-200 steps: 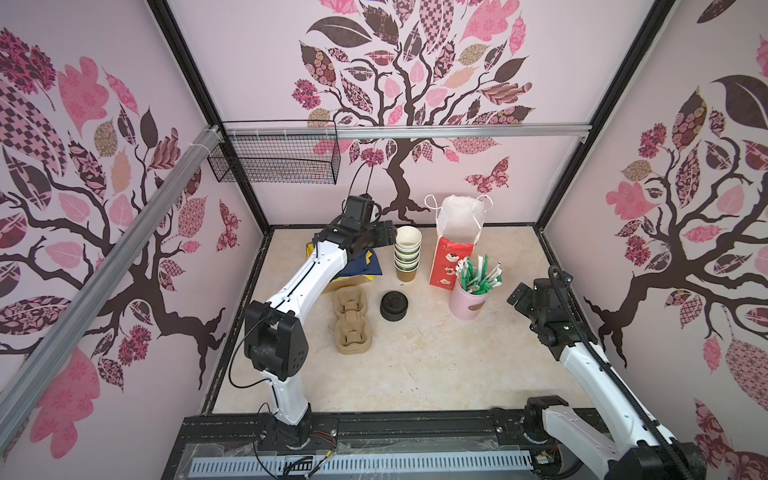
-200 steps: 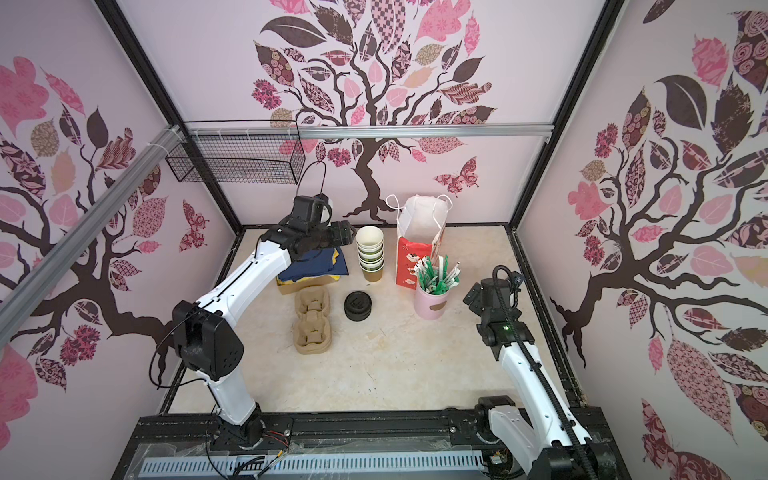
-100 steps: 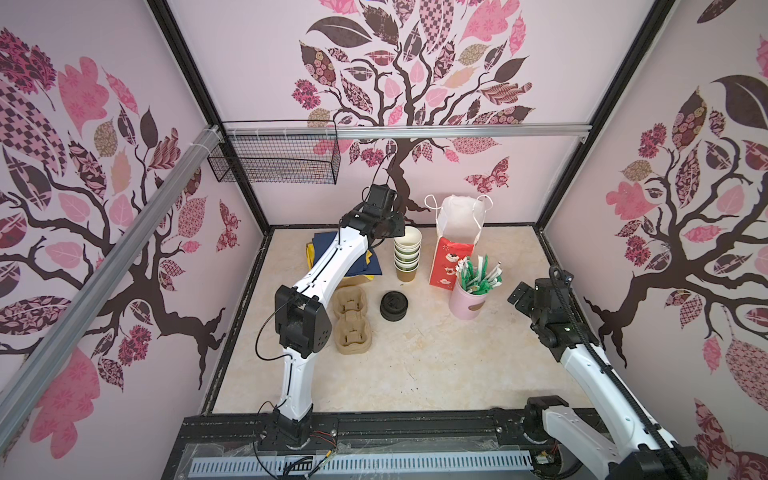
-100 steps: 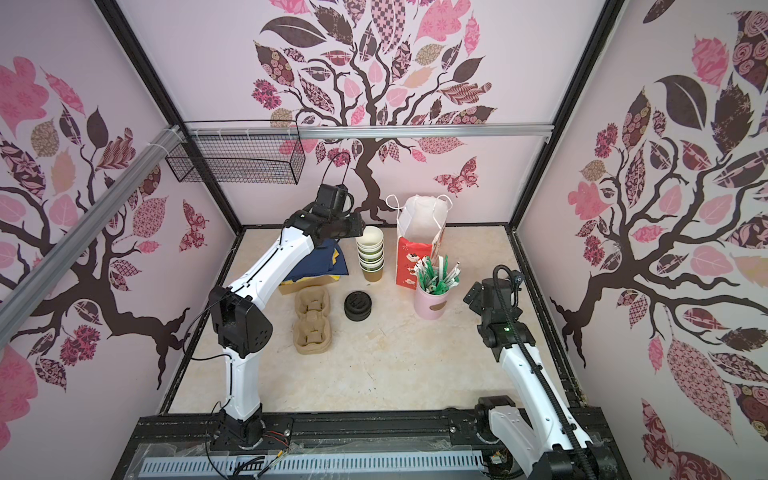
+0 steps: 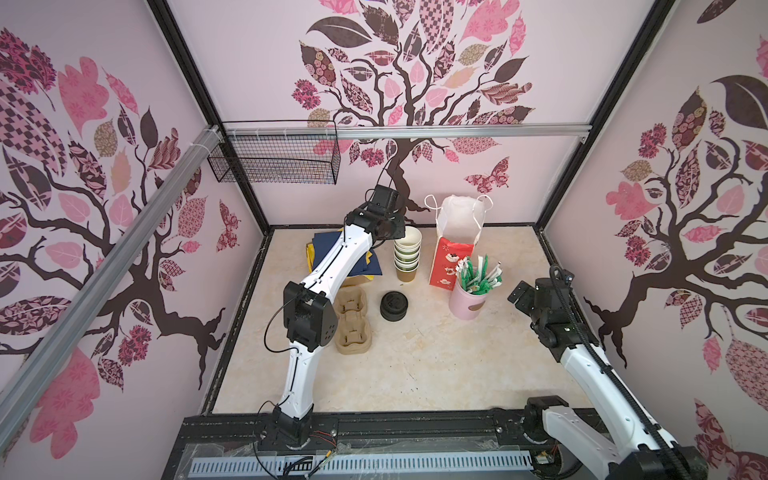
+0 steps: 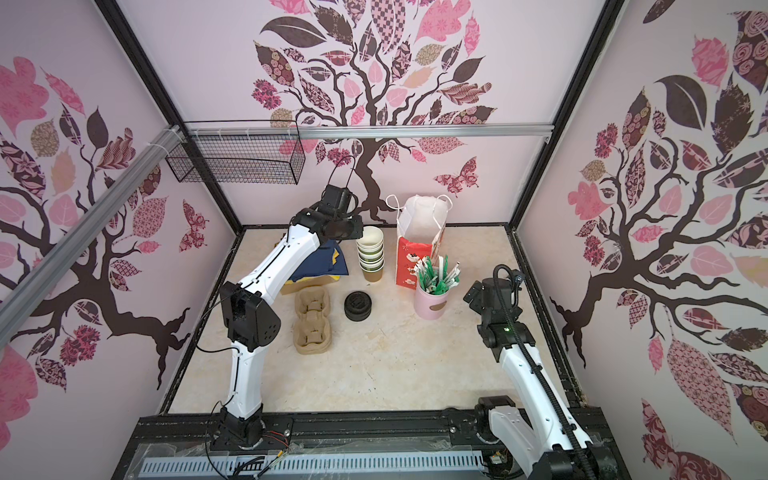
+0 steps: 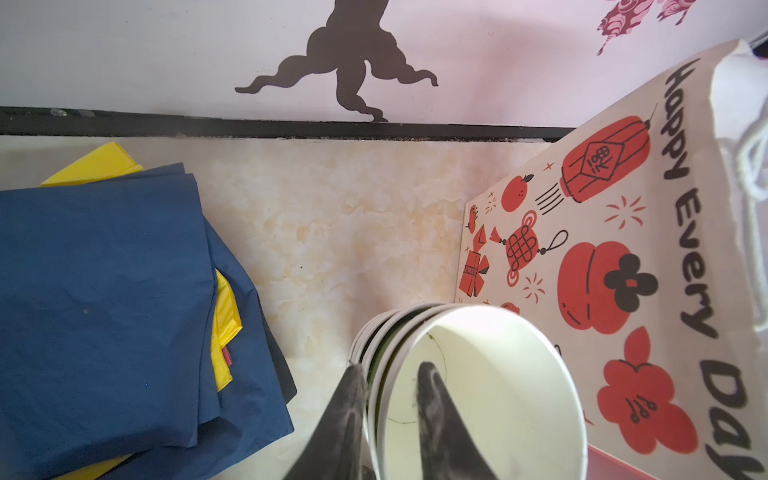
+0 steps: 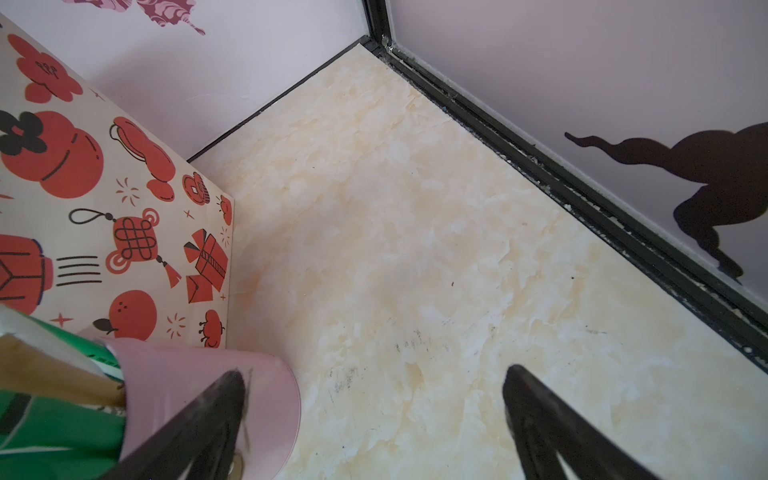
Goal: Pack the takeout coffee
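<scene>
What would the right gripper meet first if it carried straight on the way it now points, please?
Probably the bare tabletop: the right gripper is open and nothing lies ahead between its jaws. The pink holder sits just beside one jaw, though depth is unclear.

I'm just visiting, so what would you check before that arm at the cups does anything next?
1. Fingers of the left gripper straddle the wall of the top cup, one inside, one outside: ok.
2. Squeeze firm on that cup alone: cannot tell.
3. Pockets of the cup carrier free: ok.
4. The paper bag upright, mouth open: ok.
5. The right gripper open and empty: ok.
</scene>
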You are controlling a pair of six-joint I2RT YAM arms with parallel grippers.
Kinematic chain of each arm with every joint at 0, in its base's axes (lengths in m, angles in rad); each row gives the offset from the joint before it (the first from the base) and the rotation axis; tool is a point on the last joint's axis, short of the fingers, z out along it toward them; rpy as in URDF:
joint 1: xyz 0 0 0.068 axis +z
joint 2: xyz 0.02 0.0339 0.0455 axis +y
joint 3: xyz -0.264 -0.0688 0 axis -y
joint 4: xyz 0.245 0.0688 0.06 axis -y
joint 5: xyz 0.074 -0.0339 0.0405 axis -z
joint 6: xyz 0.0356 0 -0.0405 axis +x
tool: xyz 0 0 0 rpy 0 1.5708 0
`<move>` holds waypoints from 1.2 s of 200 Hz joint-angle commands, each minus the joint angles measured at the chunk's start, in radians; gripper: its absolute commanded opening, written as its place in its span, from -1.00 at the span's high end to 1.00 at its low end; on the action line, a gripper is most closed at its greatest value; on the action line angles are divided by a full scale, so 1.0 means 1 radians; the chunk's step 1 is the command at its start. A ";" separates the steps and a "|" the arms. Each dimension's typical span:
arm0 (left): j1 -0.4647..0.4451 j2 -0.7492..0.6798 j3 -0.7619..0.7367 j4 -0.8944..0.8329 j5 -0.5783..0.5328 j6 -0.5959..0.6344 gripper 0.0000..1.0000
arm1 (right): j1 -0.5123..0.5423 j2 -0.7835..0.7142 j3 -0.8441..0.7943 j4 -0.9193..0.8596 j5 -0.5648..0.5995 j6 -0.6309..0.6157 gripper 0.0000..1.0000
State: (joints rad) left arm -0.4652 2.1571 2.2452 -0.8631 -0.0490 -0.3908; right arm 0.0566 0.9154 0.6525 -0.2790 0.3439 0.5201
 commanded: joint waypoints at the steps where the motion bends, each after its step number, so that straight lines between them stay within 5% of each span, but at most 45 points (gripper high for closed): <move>1: -0.003 0.020 0.042 -0.019 -0.014 0.017 0.57 | 0.000 -0.002 0.004 0.009 0.012 0.007 -0.99; 81: -0.003 0.044 0.053 -0.042 -0.007 0.024 0.60 | 0.000 0.004 0.005 0.019 0.014 0.014 -0.99; 163: -0.003 0.027 0.055 -0.040 -0.012 0.027 0.94 | 0.000 0.000 0.007 0.020 0.026 0.021 -0.99; 240: -0.005 -0.031 0.052 -0.036 -0.044 0.040 1.00 | 0.000 -0.011 0.002 0.015 0.030 0.026 -0.99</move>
State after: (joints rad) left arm -0.4656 2.1860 2.2612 -0.9073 -0.0669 -0.3656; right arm 0.0566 0.9161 0.6525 -0.2646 0.3534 0.5377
